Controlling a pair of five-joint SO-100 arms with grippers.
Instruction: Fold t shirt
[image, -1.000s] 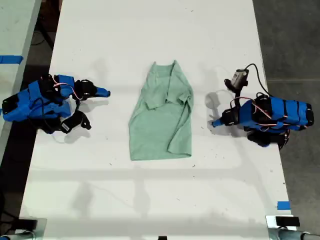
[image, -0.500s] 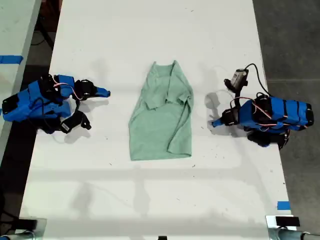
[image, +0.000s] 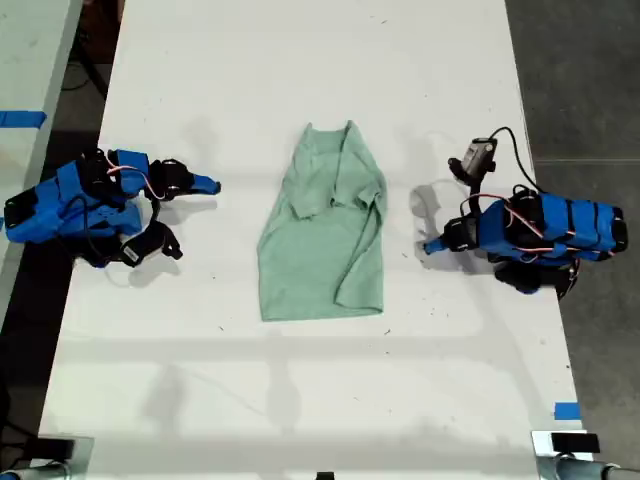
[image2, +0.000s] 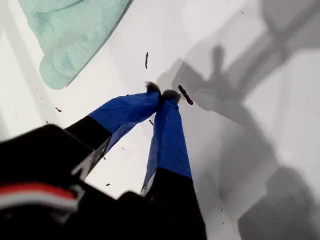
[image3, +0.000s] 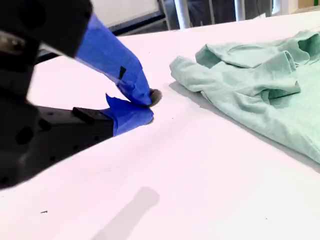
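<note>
The pale mint t shirt (image: 325, 240) lies in the middle of the white table (image: 300, 60), both sides folded inward into a narrow strip with the neck at the far end. My first gripper (image: 430, 247) rests shut on the table at the exterior view's right, a short gap from the shirt's lower side edge. In its wrist view the blue tips (image2: 162, 94) meet and hold nothing, and a shirt corner (image2: 70, 30) shows beyond. My second gripper (image: 212, 185) sits at the exterior view's left, shut and holding nothing (image3: 149, 102), with the t shirt (image3: 250, 90) lying apart from it.
Bare white tabletop surrounds the shirt. A blue tape mark (image: 566, 410) sits near the front corner at the exterior view's right. A second table with blue tape (image: 20, 118) stands beyond the dark gap at that view's left. Dark floor borders the right edge.
</note>
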